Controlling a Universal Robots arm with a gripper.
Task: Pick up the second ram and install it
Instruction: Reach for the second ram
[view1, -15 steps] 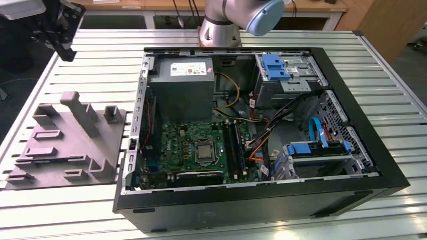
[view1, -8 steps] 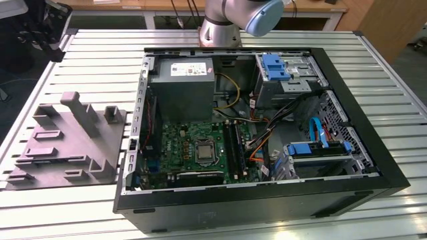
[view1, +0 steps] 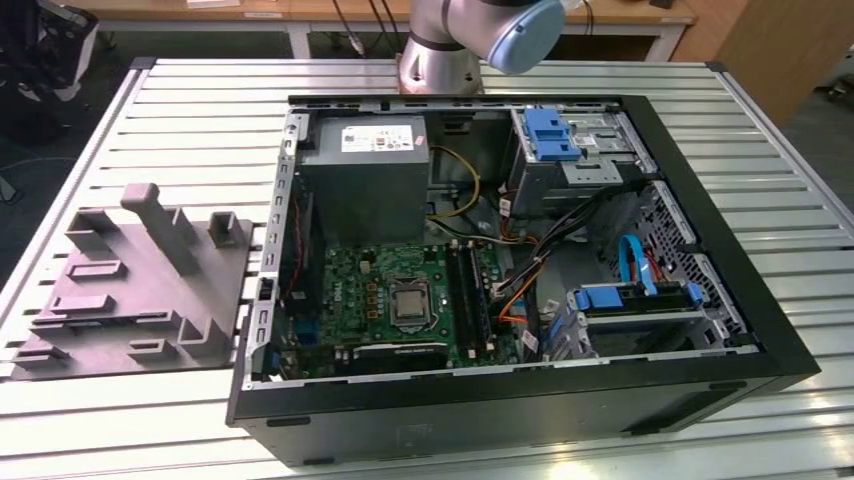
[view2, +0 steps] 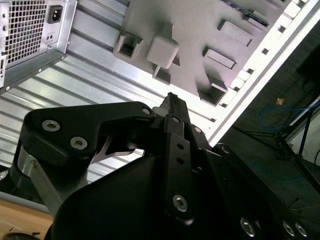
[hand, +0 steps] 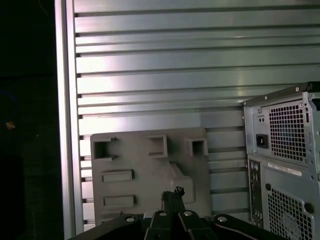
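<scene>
We've got the surface (view1: 160, 110) carrying the open case (view1: 534, 410), frame centre | grey tray (view1: 120, 330), left | pincer (hand: 172, 194) pinched shut, empty, clear of tray | second ram (view2: 248, 15): seemingly that dark strip on the tray, upper right | risk: skewed grip could tilt it.

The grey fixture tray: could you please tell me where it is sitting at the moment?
In the exterior view, the grey fixture tray lies on the slatted metal table at the exterior view's left, close beside the open computer case.
</scene>
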